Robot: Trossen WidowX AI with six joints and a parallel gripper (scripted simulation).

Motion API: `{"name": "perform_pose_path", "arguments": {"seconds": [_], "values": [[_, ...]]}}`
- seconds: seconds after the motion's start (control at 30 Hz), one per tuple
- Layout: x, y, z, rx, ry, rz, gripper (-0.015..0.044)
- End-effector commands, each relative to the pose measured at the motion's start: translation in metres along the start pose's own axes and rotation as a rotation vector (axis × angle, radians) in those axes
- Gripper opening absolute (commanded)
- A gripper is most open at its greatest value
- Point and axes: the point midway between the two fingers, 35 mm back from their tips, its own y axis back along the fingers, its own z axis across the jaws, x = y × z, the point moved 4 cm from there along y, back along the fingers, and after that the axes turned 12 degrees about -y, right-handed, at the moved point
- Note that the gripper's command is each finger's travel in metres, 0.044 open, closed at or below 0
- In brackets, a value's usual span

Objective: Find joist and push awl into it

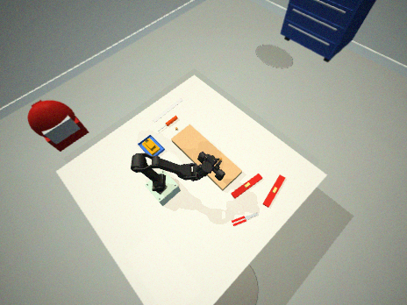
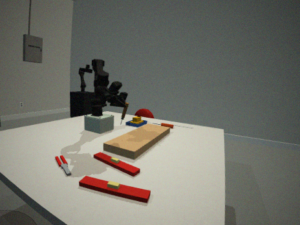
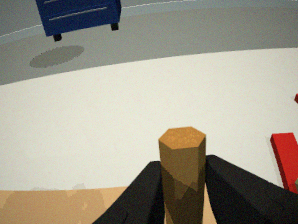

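My gripper (image 1: 217, 162) (image 2: 125, 105) (image 3: 182, 168) is shut on the awl's handle. The awl (image 2: 124, 112) (image 3: 183, 165) points down with a slight tilt in the exterior view, its thin tip in the air. In the top view the gripper is over the panel's half nearer the red levels; the awl is mostly hidden there. The tan floor panel (image 1: 189, 139) (image 2: 156, 130) (image 3: 30, 207) lies flat, with arm shadow on it. The yellow stud finder (image 1: 151, 145) (image 2: 137, 119) lies in the blue tray (image 1: 160, 151) (image 2: 130, 124).
Two red levels (image 1: 238, 192) (image 1: 281, 180) lie beyond the panel's end, near red-handled pliers (image 1: 239, 221) (image 2: 66, 169). An orange-handled screwdriver (image 1: 172, 121) (image 2: 167, 125), a small brown bit (image 1: 176, 129) and a pale strip (image 1: 167, 110) lie past the panel's other end.
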Motion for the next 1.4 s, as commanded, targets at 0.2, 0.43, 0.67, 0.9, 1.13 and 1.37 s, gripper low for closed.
{"name": "perform_pose_path", "arguments": {"seconds": [0.2, 0.43, 0.67, 0.9, 1.13, 1.37], "values": [[0.01, -0.027, 0.03, -0.003, 0.011, -0.011, 0.0], [0.015, -0.042, 0.056, -0.011, 0.018, -0.033, 0.0], [0.02, -0.05, 0.073, -0.017, 0.019, -0.051, 0.0], [0.022, -0.051, 0.073, -0.017, 0.019, -0.051, 0.0], [0.025, -0.053, 0.072, -0.017, 0.019, -0.051, 0.0], [0.028, -0.055, 0.071, -0.017, 0.019, -0.05, 0.0]]}}
